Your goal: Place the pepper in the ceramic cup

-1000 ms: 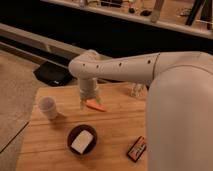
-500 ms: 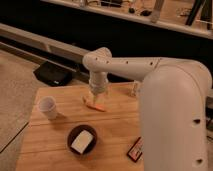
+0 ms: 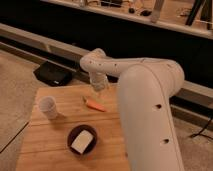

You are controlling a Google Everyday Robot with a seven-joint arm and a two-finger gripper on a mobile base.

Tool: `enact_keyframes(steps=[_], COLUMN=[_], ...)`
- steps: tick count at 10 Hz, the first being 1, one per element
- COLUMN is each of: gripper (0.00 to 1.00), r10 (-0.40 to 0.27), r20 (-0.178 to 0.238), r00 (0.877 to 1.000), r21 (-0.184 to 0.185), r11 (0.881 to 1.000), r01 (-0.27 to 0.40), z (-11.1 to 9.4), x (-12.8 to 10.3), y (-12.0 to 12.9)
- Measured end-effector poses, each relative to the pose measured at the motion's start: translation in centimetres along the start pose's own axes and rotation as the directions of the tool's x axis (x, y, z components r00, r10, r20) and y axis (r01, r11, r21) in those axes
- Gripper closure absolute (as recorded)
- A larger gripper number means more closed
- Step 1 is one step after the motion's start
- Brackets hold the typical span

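The small orange pepper lies on the wooden table, near its far edge. The white ceramic cup stands upright to the pepper's left, about a hand's width away. My gripper hangs at the end of the white arm, just above and behind the pepper, near the table's far edge. The pepper lies free on the table beneath it.
A dark round bowl with a white block in it sits in front of the pepper. A black box-like object lies on the floor behind the table's left end. My bulky arm covers the table's right side.
My gripper has moved right and slightly back, from beside the pepper's left end to just behind it. The pepper, cup and bowl have not moved.
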Motion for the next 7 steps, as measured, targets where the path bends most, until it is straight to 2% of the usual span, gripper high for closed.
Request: enact_keyframes(steps=[2, 3, 4, 5, 7], gripper=[0.35, 0.35, 0.35, 0.35, 0.35], r10=[-0.014, -0.024, -0.030, -0.033, -0.034], r20=[-0.005, -0.013, -0.019, -0.021, -0.018], r00=[1.000, 1.000, 0.999, 0.999, 0.999], r21=[0.008, -0.014, -0.058, -0.087, -0.127], r11=[1.000, 1.000, 0.998, 0.996, 0.991], r01=[0.014, 0.023, 0.029, 0.031, 0.032], z=[1.3, 2.0, 2.6, 2.9, 3.1], x=[-1.3, -1.9, -2.3, -2.6, -3.1], y=[0.5, 1.2, 2.3, 2.9, 3.4])
